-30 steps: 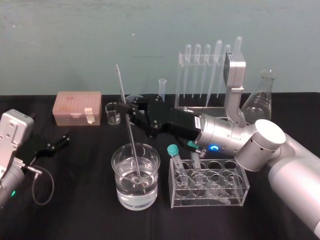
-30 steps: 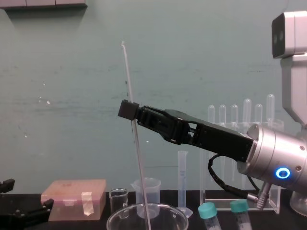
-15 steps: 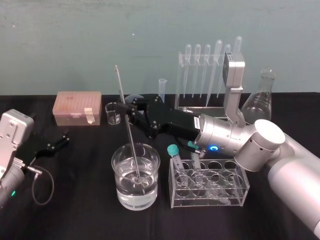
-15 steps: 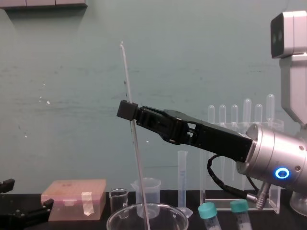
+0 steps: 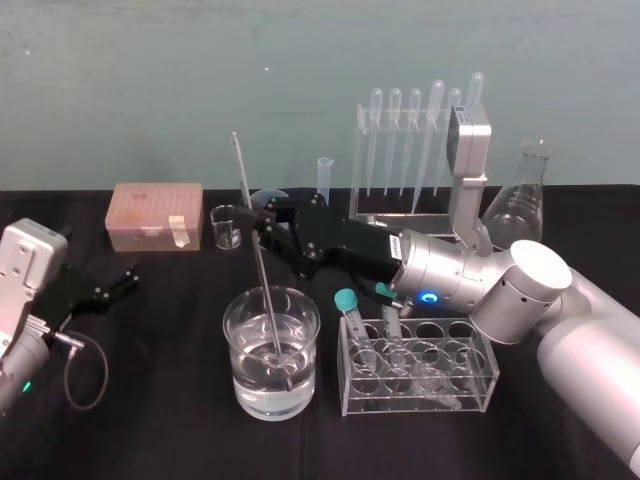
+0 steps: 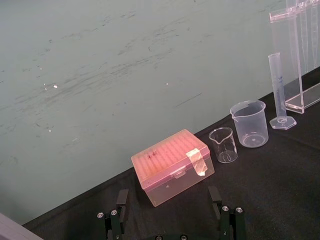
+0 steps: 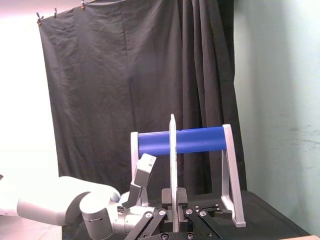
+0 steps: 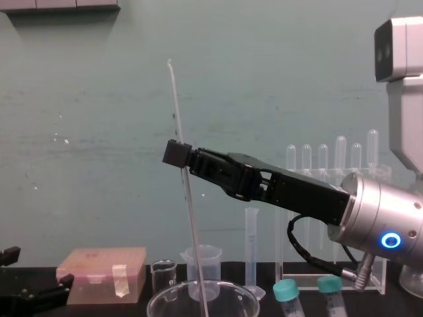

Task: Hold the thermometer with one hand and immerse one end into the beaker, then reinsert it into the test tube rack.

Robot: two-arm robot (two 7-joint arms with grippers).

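Thermometer (image 5: 264, 270) stands tilted, its low end in the water of the beaker (image 5: 240, 390). The right hand (image 5: 258, 225) pinches its middle. The left hand (image 5: 103, 289) sits spread at the left of the desk (image 5: 160, 420).

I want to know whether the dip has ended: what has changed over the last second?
Nothing has visibly changed. The right tool stays shut on the thermometer, whose lower end is still in the beaker. The left tool stays parked, open, on the left.
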